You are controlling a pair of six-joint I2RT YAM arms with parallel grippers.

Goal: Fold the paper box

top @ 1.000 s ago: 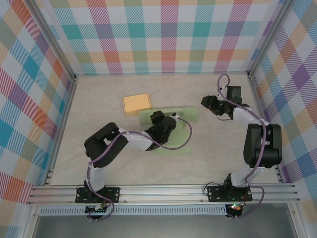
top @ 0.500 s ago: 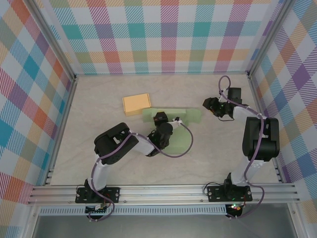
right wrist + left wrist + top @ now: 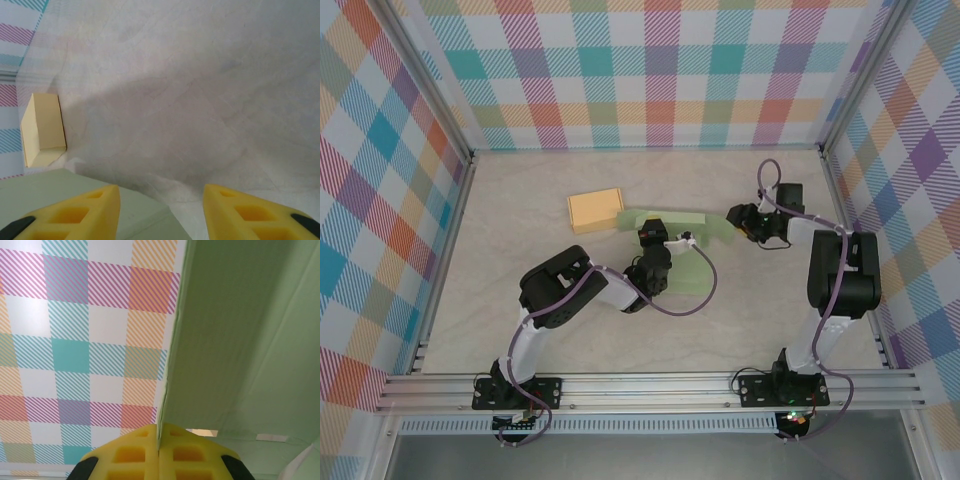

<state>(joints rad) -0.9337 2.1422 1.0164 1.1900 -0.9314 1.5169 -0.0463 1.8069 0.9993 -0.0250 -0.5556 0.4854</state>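
Note:
The paper box (image 3: 686, 272) is a pale green cardboard sheet lying mid-table, its back panel raised. My left gripper (image 3: 649, 239) is shut on that panel's thin edge. In the left wrist view the yellow fingertips (image 3: 159, 440) pinch the edge, and the green panel (image 3: 240, 340) rises to the right. My right gripper (image 3: 736, 221) stands open just off the box's right end. In the right wrist view its open gripper (image 3: 161, 210) has bare table and a green corner of the paper box (image 3: 142, 210) between the fingers.
A small folded tan box (image 3: 595, 209) sits just behind and left of the green sheet, also visible as the tan box (image 3: 42, 127) in the right wrist view. Checked walls enclose the table on three sides.
My left gripper has moved toward the back, lifting the green panel up with it. My right gripper has moved down toward the table, still open by the box's right end.

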